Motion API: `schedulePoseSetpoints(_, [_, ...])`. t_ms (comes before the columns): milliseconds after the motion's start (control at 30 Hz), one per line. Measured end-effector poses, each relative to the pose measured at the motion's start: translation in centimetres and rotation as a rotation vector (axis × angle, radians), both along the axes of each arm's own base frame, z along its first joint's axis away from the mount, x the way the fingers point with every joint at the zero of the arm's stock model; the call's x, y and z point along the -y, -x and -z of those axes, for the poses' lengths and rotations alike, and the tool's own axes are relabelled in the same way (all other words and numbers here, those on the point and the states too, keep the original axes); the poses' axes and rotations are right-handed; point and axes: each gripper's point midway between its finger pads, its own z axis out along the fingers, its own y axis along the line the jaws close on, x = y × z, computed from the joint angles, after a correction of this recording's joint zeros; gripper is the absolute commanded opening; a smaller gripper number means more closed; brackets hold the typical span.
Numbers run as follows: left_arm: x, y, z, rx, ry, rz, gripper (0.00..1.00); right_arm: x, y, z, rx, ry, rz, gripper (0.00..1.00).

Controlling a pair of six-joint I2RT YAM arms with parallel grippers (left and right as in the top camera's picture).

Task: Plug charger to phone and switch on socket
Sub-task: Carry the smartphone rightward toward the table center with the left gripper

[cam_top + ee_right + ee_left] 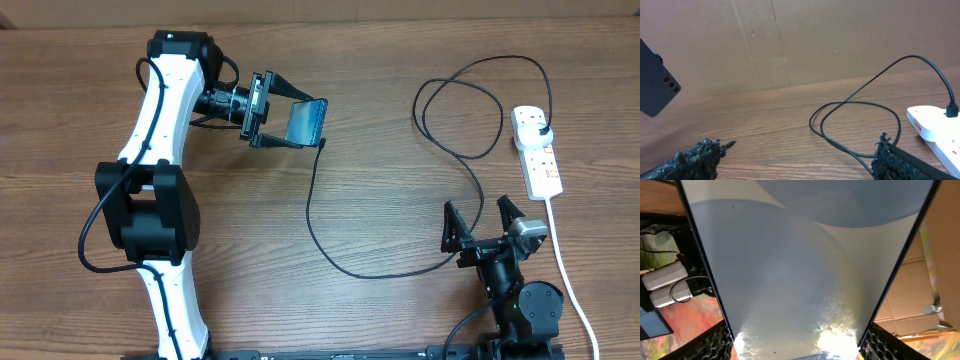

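My left gripper [300, 122] is shut on the phone [308, 120] and holds it tilted above the table at the back middle. In the left wrist view its pale screen [800, 270] fills the space between my fingers [715, 342]. The charger [312, 215], a thin black cable, hangs from the phone's edge, loops across the table and ends in a white plug [541, 128] seated in the white socket [537, 150] at the right. How deep the tip sits in the phone I cannot tell. My right gripper [485, 222] stands open at the front right, empty, with the cable [860, 105] ahead of it.
The socket's thick white cord [570, 270] runs down past my right arm to the front edge. The right wrist view shows the phone's dark back [655, 82] at the left, the socket [935, 125] at the right, and a cardboard wall [790, 45] behind the table.
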Motion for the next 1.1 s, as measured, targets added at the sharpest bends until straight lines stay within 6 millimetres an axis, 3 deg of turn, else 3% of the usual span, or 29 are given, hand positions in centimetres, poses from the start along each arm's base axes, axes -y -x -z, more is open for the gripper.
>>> schedulePoseSetpoints(700, [0.0,0.0,0.1,0.001,-0.005,0.002,0.51,0.0,0.0,0.0,-0.001,0.0,0.0,1.0])
schedulePoseSetpoints(1100, [0.3,1.0,1.8,0.01,-0.11,0.061,0.51,0.0,0.0,0.0,0.0,0.0,0.0,1.0])
